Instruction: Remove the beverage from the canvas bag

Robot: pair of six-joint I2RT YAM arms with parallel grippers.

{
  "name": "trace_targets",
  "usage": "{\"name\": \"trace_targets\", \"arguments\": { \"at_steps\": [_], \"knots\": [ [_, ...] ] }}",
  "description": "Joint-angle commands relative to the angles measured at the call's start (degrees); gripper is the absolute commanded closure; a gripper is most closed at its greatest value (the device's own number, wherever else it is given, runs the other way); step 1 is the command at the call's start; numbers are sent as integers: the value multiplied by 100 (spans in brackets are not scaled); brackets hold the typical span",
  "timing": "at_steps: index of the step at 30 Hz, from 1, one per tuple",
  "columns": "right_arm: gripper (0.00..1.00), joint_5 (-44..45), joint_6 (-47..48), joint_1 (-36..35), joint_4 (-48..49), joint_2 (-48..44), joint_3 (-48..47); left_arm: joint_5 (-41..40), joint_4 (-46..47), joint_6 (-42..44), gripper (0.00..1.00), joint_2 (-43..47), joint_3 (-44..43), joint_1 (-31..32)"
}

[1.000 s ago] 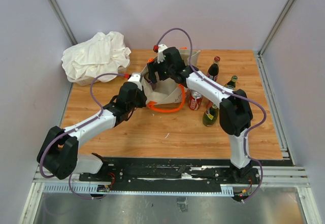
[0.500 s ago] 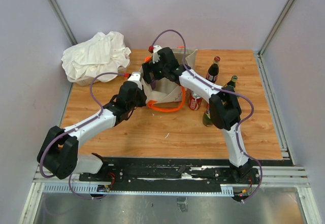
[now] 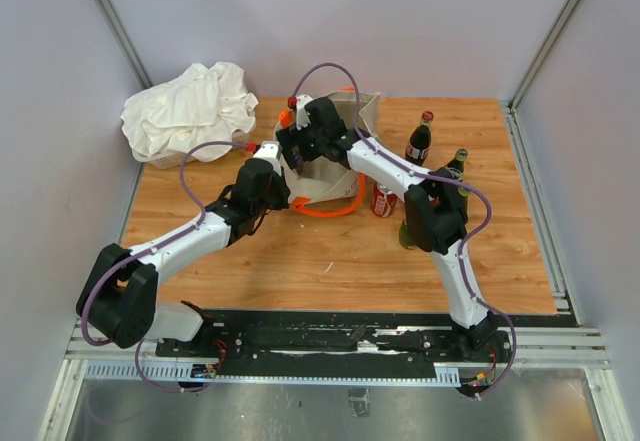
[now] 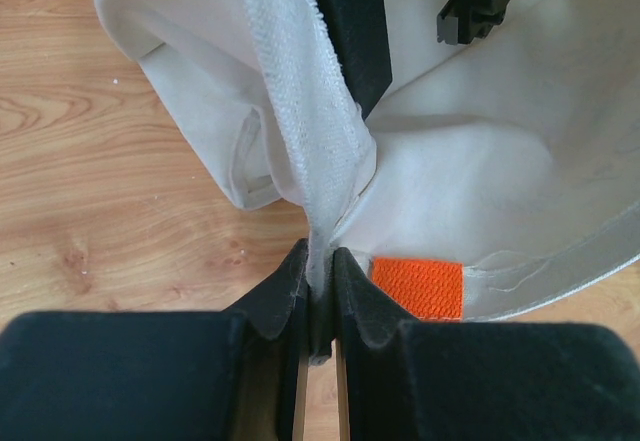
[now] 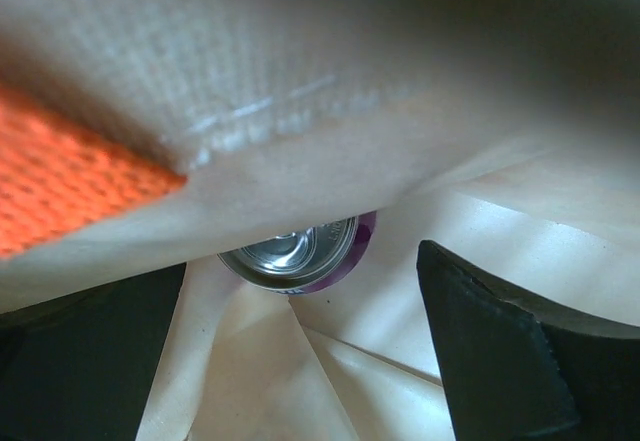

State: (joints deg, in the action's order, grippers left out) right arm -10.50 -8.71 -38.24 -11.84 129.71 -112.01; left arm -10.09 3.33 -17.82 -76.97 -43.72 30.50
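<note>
The beige canvas bag (image 3: 335, 183) with orange loop handles stands at mid table. My left gripper (image 3: 284, 183) is shut on the bag's near-left rim; in the left wrist view the jaws (image 4: 320, 283) pinch a fold of canvas (image 4: 300, 111) beside an orange patch (image 4: 417, 288). My right gripper (image 3: 298, 149) reaches down into the bag's mouth. In the right wrist view it (image 5: 300, 361) is open, and a purple beverage can (image 5: 297, 251) with a silver top lies between and beyond the fingers, apart from them. A fold of the bag's rim (image 5: 300, 111) hides part of the can.
A white cloth heap (image 3: 188, 109) lies at the back left. Right of the bag stand a dark bottle with a red cap (image 3: 419, 139), a green bottle (image 3: 456, 164) and a red can (image 3: 384, 201). Another green bottle (image 3: 408, 231) sits under my right arm.
My right arm has shifted left, its gripper moving leftward over the bag's mouth. My left gripper has kept its hold on the rim.
</note>
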Motion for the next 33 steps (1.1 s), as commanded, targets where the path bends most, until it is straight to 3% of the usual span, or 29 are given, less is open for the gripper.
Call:
{"name": "trace_targets", "arguments": {
  "at_steps": [1,14,17,20,29,31,33],
  "knots": [
    [1,-31,106,-200,-680,465,-33,41,-52,83,84,-132,-118,-25],
    [0,-17,98,-196,-697,1020,-627,165,-24,87,84,-196,-147,-26],
    [6,17,115,-197,-754,1092,-669,138,-38,83,84,-180,-145,-27],
    [8,20,124,-199,-847,1085,-611,111,-21,61,84,-161,-120,-27],
    [2,148,155,-196,-717,805,77,107,-6,16,84,-203,-132,-26],
    [7,156,166,-200,-702,810,104,115,-14,20,84,-204,-136,-27],
    [26,163,180,-199,-705,811,116,110,-20,30,84,-204,-136,-27]
  ]
}}
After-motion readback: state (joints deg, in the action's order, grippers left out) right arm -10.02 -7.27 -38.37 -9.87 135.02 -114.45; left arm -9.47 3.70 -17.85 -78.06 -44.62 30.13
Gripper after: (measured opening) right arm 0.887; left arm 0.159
